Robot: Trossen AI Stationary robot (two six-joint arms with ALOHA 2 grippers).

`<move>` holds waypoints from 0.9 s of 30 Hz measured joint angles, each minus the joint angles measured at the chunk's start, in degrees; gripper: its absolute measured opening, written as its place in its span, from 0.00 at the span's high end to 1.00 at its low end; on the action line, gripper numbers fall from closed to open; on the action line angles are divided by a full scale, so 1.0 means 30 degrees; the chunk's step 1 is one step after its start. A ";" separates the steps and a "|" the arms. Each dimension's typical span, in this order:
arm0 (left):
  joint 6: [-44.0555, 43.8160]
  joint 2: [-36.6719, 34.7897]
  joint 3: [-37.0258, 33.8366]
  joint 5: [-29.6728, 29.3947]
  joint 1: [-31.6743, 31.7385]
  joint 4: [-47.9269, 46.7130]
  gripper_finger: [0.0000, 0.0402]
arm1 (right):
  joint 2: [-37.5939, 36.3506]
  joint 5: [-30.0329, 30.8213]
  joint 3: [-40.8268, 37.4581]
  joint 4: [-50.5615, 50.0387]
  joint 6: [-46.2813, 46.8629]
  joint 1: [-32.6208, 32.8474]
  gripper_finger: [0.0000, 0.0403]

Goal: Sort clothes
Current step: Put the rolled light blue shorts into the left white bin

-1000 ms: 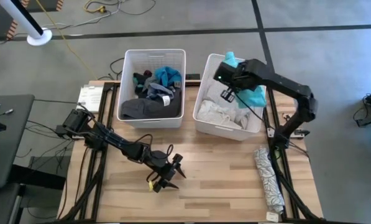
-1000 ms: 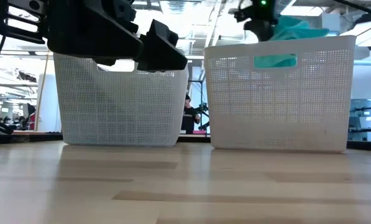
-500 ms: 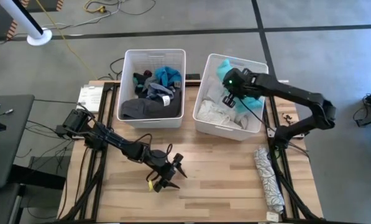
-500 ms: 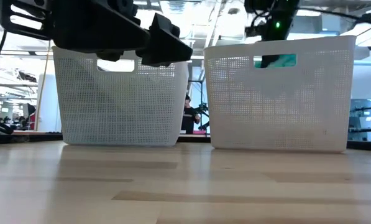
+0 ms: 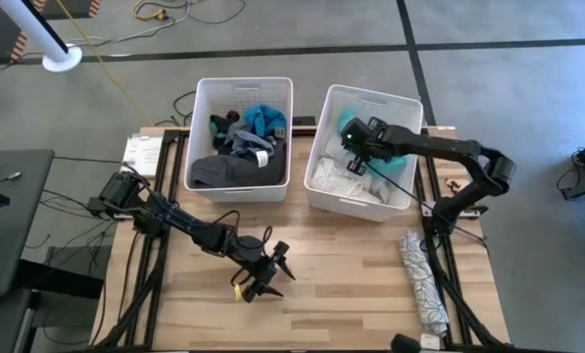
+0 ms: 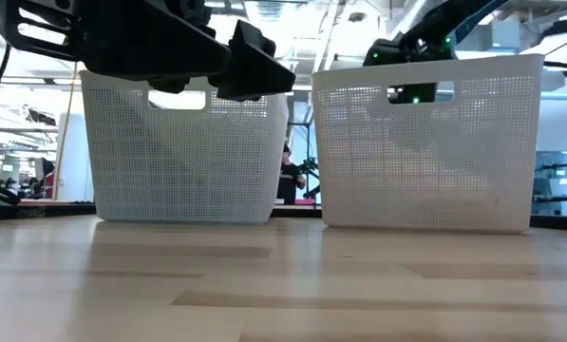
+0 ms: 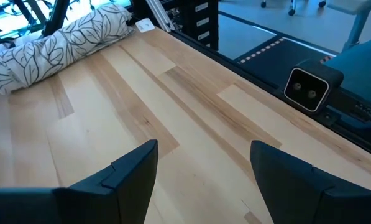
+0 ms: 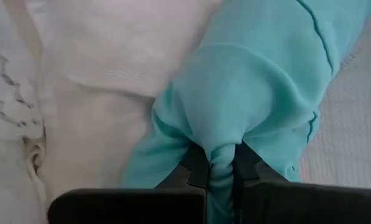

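Note:
My right gripper (image 8: 221, 177) is down inside the right white bin (image 5: 372, 94), shut on a teal garment (image 8: 260, 74) that rests on white clothes (image 8: 92, 93). The left white bin (image 5: 243, 84) holds dark, grey and blue clothes (image 5: 241, 147). My left gripper (image 5: 272, 270) hangs open a little above the bare wooden table (image 7: 173, 106), near its front middle, with nothing between its fingers. A rolled white cloth with a dark leaf pattern (image 5: 424, 279) lies on the table at the right. My right gripper pinches a bunched fold of the teal garment (image 8: 221, 158) between its two fingers. The fingers come from above, slanting down into the bin. The rest of the garment spreads away from the fingers and lies slack on the white clothes.
The two bins stand side by side at the table's far edge. Free tabletop lies between them and the near edge. A camera box (image 7: 311, 88) sits at the table's edge. Black frame rails (image 5: 155, 245) run along both sides of the table.
My right gripper has gone down into the right bin, still shut on the teal garment. The garment stood above the bin's rim before and now lies low inside on the white clothes. My left arm has kept still.

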 joint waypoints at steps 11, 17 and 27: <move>-0.0076 0.0000 0.0000 -0.0007 0.0299 -0.0360 0.38 | 0.1528 -0.0184 0.0044 0.0077 -0.0067 -0.0525 0.94; -0.0235 0.0000 0.0007 0.0000 0.0299 -0.0360 0.38 | 0.1950 -0.0424 0.0058 0.0114 0.0665 -0.0590 0.87; -0.0525 0.0000 0.0007 0.0000 0.0291 -0.0360 0.38 | 0.1976 -0.0600 0.0051 0.0098 0.1349 -0.0583 0.63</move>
